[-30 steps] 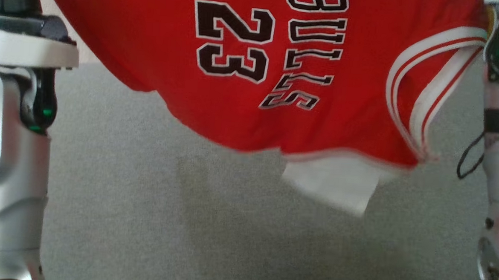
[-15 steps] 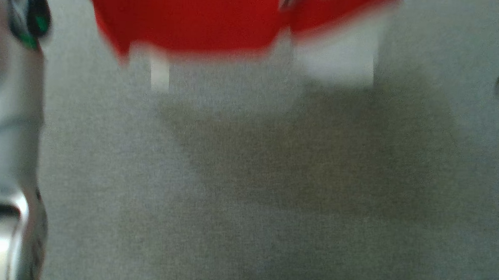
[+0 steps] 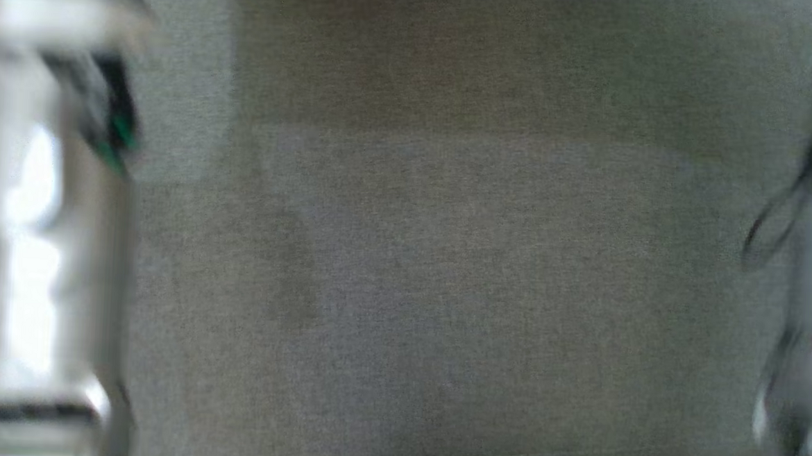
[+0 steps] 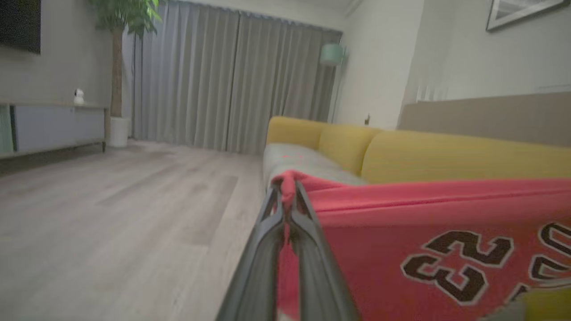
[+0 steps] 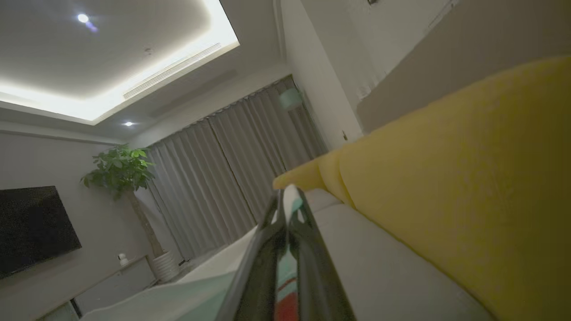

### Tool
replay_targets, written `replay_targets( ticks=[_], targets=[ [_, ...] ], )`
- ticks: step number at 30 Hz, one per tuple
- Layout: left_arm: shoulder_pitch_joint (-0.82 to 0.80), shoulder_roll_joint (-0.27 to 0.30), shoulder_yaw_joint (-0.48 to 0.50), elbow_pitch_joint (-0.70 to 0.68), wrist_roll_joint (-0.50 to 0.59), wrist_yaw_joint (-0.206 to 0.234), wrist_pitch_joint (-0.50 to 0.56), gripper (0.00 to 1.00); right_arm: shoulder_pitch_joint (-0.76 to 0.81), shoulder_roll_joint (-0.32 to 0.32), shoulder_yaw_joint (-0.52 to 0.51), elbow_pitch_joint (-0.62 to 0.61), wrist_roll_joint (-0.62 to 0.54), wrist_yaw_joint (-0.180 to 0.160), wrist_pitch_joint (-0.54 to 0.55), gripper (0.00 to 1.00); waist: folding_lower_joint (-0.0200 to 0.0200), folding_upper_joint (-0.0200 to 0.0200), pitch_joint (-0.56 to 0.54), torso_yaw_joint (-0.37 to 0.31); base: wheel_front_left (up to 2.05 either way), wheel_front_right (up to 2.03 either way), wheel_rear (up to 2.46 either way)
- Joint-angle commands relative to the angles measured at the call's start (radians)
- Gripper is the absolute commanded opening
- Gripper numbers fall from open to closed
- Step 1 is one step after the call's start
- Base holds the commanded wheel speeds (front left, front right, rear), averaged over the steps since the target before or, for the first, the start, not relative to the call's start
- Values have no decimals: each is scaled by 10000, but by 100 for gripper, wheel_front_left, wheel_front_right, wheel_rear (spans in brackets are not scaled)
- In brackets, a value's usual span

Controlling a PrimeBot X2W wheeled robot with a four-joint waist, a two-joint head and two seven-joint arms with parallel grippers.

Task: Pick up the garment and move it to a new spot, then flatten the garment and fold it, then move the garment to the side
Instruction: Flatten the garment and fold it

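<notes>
While the head cam is mostly motion smear, the wrist cams tell it fine. The left gripper point(image 4: 287, 192) is clamped tight on a bunched corner of the red jersey point(image 4: 379, 232), with a bit of fabric poking out past the tips. From that pinch the jersey stretches off to the gripper's right as a fairly taut sheet, the number 23 readable, with the yellow backrest point(image 4: 446, 151) behind it. Straight ahead of the fingers is the grey seat cushion point(image 3: 445, 272), and beyond that the curtains point(image 4: 214, 80) with a teal lamp point(image 4: 332, 53). Off to this gripper's left are wood floor point(image 4: 111, 214), a low cabinet point(image 4: 53, 127) and a potted plant point(image 4: 120, 26).

The right gripper point(image 5: 287, 203) is pinched closed too. A strip of white trim sticks out at the tips and some red shows lower between the fingers, so it's got the jersey as well. The yellow backrest crowds in close on its right side, and the seat cushion runs along below. Further out on its left there's a TV point(image 5: 31, 227), with ceiling lights point(image 5: 82, 18) overhead.

On the head cam, the blurry left arm point(image 3: 30, 236) and right arm point(image 3: 811, 312) sit at the edges with grey cushion between them.
</notes>
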Motion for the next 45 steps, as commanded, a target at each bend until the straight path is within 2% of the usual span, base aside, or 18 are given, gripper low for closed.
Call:
replay_targets(
  ticks=[1,6,10,17,28,36,41,45],
  targets=[
    [521,279,410,-298,6,-35,-35,0,507,149,144,-541,280,-7,-51,0,-4,1,-65,-40,0,0,0],
    [3365,-517,1279,-115,-304,-182,-36,0,4207,320,613,-1338,1558,-7,-52,0,-4,1,-481,-196,0,0,0],
    [5080,-751,1652,47,-437,-248,-36,0,6519,519,984,-1723,2292,-7,-52,0,-4,1,-994,-338,0,0,0],
    [6978,-776,933,83,-1863,-54,-37,0,8776,631,1624,-1806,2736,-7,-52,0,-4,1,-2144,-559,0,0,0],
    [9244,-778,146,-522,-2453,379,-37,0,10693,366,2205,-1471,3012,-7,-53,0,-4,1,-3720,-464,0,0,0],
    [10076,-779,8,-970,-2674,377,-37,0,11612,146,2150,-1724,3224,-7,-53,0,-4,1,-4016,-389,0,0,0],
    [9818,-779,-207,-1592,-2994,408,-37,0,11248,264,2037,-2216,3429,-7,-53,0,-4,1,-3864,-294,0,0,0],
    [8850,-779,-534,-1939,-3230,484,-37,0,9744,391,2244,-2199,3573,-7,6,0,-4,1,-3298,-173,0,0,0]
  ],
)
